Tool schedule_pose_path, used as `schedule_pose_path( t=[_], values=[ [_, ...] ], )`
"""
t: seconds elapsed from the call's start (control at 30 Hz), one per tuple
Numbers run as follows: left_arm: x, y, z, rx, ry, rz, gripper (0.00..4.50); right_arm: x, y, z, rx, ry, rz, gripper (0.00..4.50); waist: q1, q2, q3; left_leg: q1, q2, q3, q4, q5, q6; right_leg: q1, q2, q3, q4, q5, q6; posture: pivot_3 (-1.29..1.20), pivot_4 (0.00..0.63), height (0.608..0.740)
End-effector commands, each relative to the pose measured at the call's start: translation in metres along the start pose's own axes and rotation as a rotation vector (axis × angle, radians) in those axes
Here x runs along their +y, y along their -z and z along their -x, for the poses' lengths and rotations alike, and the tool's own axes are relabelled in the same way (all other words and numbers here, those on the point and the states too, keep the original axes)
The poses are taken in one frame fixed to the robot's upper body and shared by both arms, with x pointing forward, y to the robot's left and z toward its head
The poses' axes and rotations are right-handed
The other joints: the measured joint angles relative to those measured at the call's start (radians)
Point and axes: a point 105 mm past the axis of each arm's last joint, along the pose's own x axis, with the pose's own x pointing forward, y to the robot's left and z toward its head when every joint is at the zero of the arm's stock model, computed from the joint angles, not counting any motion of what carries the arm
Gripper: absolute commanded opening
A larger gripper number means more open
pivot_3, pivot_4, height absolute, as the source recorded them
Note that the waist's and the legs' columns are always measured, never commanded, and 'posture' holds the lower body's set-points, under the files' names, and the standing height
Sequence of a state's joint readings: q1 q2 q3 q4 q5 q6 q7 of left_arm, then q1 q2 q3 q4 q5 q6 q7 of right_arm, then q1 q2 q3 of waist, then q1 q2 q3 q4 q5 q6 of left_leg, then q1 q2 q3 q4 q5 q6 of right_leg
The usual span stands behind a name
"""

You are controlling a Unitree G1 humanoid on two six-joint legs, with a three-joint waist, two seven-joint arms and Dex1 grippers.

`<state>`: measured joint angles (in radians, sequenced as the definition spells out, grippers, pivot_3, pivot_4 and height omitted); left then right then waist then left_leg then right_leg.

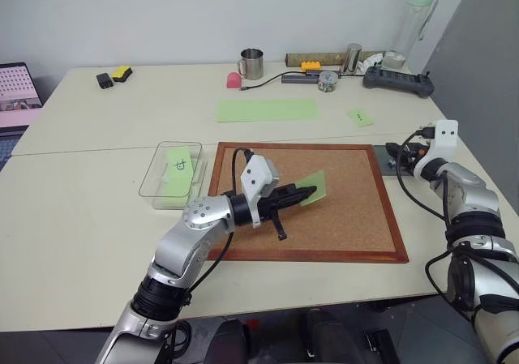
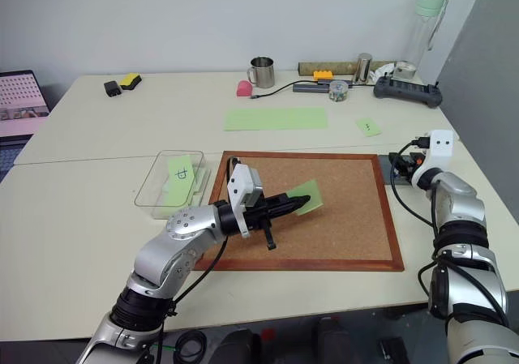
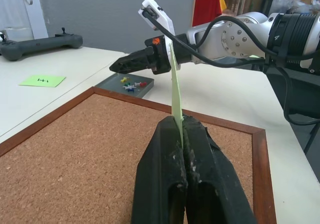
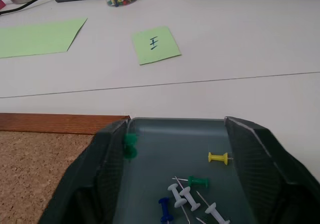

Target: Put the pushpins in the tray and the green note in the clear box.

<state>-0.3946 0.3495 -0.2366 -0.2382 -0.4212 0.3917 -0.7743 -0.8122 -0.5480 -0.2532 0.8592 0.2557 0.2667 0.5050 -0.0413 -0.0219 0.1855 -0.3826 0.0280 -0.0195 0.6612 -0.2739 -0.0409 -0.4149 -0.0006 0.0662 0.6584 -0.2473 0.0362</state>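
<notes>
Black left tool point(image 3: 182, 134) pinches the thin green note point(image 3: 174, 92) edgewise; right tool point(image 4: 175, 149) gapes over the grey tray point(image 4: 175, 129).

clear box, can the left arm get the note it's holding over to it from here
Probably yes. The left gripper is shut on the green note over the cork board, and the clear box sits just off the board's left edge with its top open. Nothing stands between them; the right gripper is off at the tray.
</notes>
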Motion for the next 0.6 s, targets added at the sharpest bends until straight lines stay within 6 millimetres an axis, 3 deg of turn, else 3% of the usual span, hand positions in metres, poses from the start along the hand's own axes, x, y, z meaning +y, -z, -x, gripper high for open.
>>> schedule_pose_path(
  t=[0.03,0.1,0.6],
  values=[
    [-0.002,-0.011,0.001,-0.034,0.006,-0.03,0.0,-0.009,-0.026,0.005,-0.078,0.009,0.02,4.17,0.0,0.0,0.0,0.0,0.0,0.0,0.0,0.0,0.0,0.0,0.0,0.0,0.0,0.0,0.0,0.0,0.15,0.74],
    [-0.001,-0.011,0.0,-0.035,0.008,-0.032,0.0,-0.008,-0.024,0.006,-0.079,0.008,0.02,4.48,0.0,0.0,0.0,0.0,0.0,0.0,0.0,0.0,0.0,0.0,0.0,0.0,0.0,0.0,0.0,0.0,0.15,0.74],
    [0.003,-0.013,0.0,-0.027,0.0,-0.041,0.0,-0.008,0.002,0.002,-0.021,0.029,0.066,4.48,0.0,0.0,0.0,0.0,0.0,0.0,0.0,0.0,0.0,0.0,0.0,0.0,0.001,0.0,0.0,0.0,0.15,0.74]
  ],
)
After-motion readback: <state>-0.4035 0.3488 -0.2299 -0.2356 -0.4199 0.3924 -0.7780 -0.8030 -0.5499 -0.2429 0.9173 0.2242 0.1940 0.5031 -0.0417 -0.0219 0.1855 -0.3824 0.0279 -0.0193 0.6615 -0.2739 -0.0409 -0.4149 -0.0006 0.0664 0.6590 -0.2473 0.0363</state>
